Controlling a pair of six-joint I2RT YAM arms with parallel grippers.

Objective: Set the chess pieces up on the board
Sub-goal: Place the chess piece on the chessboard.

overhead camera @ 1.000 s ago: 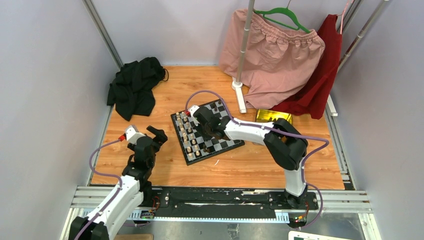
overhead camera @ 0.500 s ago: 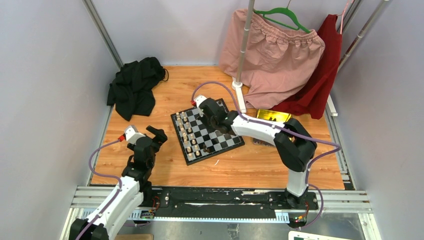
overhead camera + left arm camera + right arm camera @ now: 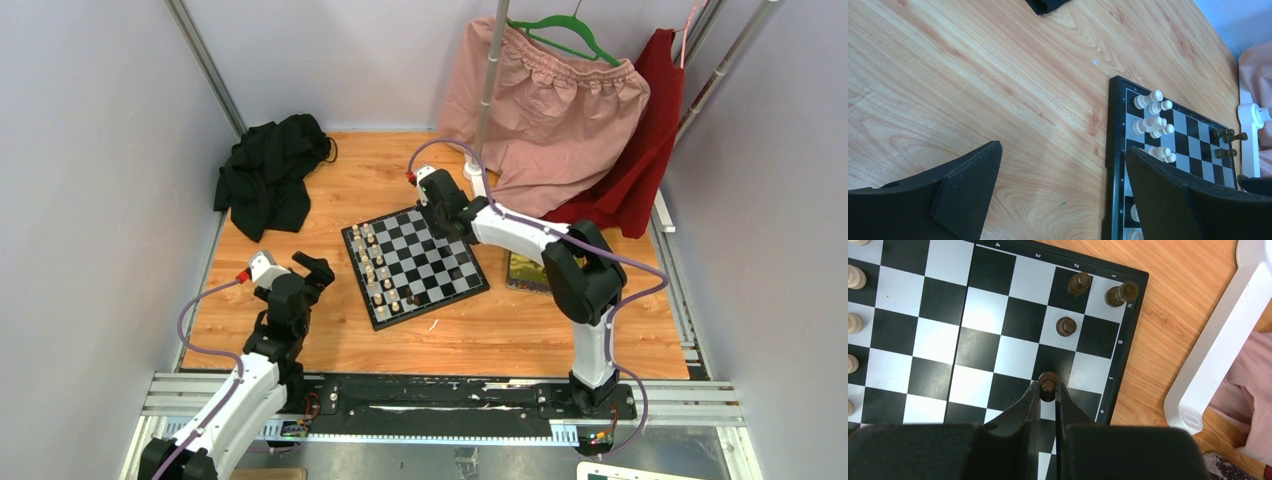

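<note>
Two arms on a wood surface (image 3: 500, 335), grey walls (image 3: 90, 150) on three sides.

- Clutter: black cloth (image 3: 268, 175) bunched in the far left corner. Pink shorts (image 3: 555, 110) on a green hanger (image 3: 565, 30) and a red garment (image 3: 640, 150) hang at the far right.
- Rack pole (image 3: 487, 90) comes down to a white foot (image 3: 478, 195) just beside the board's far corner, close to the right wrist.
- Board (image 3: 415, 262) sits mid-surface, rotated. Cream pieces (image 3: 372, 265) line its left side; three dark pieces (image 3: 1079, 283) stand in the far right corner.
- Right gripper (image 3: 1048, 390) is closed on a dark piece (image 3: 1048, 382) next to those three. Can't tell if it touches the board.
- Left gripper (image 3: 1062, 155) is spread wide over bare wood, just left of the board, holding nothing.
- Tin (image 3: 524, 272) lies flat near the board's right edge, partly under the right arm. Contents not visible.
</note>
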